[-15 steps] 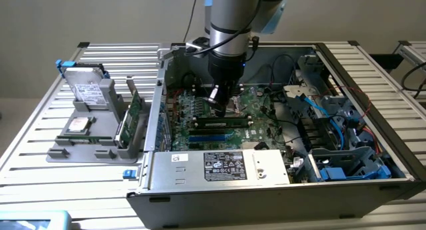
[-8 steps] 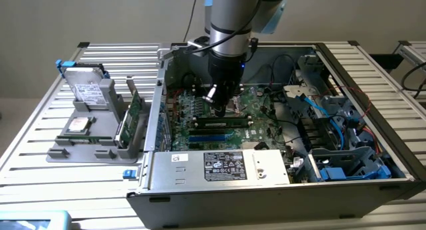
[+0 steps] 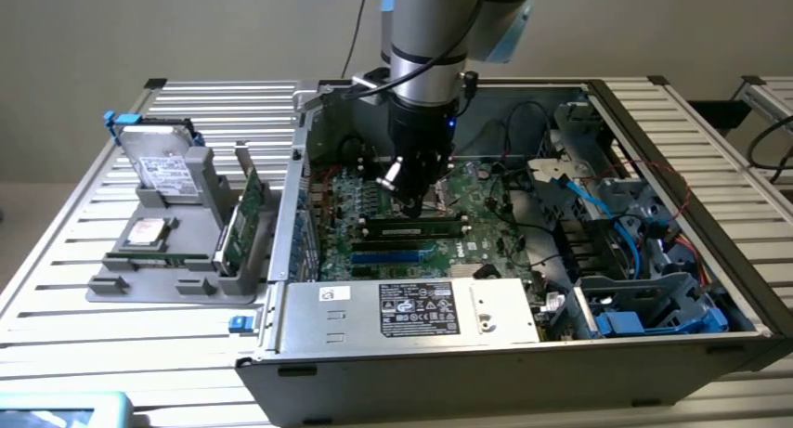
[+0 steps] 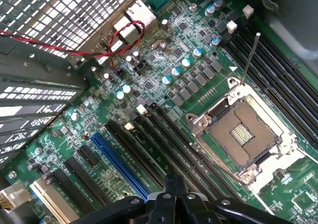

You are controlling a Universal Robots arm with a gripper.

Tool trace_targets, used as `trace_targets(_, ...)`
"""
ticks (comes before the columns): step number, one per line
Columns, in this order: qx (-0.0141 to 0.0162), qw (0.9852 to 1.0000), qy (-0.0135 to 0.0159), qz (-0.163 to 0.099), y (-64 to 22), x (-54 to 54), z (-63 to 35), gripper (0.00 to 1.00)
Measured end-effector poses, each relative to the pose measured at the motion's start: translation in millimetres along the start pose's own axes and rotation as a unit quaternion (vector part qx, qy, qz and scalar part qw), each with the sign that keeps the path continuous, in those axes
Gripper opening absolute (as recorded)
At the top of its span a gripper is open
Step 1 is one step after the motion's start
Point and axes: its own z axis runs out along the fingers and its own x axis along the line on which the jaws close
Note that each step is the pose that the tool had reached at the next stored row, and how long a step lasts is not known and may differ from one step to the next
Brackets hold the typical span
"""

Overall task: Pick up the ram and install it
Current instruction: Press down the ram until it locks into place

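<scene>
The claw (image 3: 413,203), fingers pressed together, is hovering low inside an open computer case (image 3: 521,349), its tips hiding part of the motherboard (image 3: 371,205). The ram (image 3: 415,230) is lying in a slot just beneath the tips; contact is unclear.

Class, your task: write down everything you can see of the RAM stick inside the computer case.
The RAM stick is a long, thin, dark green board with a small pale label near its middle. It stands on its long edge in a black slot of the green motherboard, inside the open computer case. It runs along the blue slot near it. The gripper, shut, is directly above it, at or near its top edge.
</scene>
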Motion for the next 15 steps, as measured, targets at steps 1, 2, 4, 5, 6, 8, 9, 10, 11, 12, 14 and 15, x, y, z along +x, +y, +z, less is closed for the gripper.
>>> trace_targets(1, 0.0001, 1.0, -0.0003, 0.006, 0.0, 0.0, 0.0, 0.11)
trace_targets(2, 0.0001, 0.9999, -0.0004, 0.013, 0.0, 0.1, 0.1, 0.11)
trace_targets(4, -0.0006, 0.9997, -0.0007, 0.026, 0.1, 0.1, 0.5, 0.11)
trace_targets(5, -0.0012, 0.9995, -0.0008, 0.033, 0.1, 0.1, 0.6, 0.11)
trace_targets(6, -0.0018, 0.9992, -0.0007, 0.039, 0.1, 0.1, 0.7, 0.11)
trace_targets(8, -0.0018, 0.9987, -0.0012, 0.051, 0.1, 0.0, 0.8, 0.11)
trace_targets(9, -0.0012, 0.9984, -0.0021, 0.056, 0.1, 0.0, 0.8, 0.11)
trace_targets(10, -0.0007, 0.998, -0.0029, 0.062, 0.0, 0.0, 0.9, 0.11)
trace_targets(11, -0.0003, 0.9976, -0.0036, 0.069, 0.0, 0.0, 1.0, 0.11)
trace_targets(12, 0.0001, 0.9971, -0.0044, 0.075, 0.1, 0.0, 1.0, 0.11)
trace_targets(14, 0.0001, 0.9961, -0.0047, 0.088, 0.1, 0.0, 1.0, 0.11)
trace_targets(15, 0.0, 0.9955, -0.0048, 0.095, 0.1, 0.0, 1.0, 0.11)
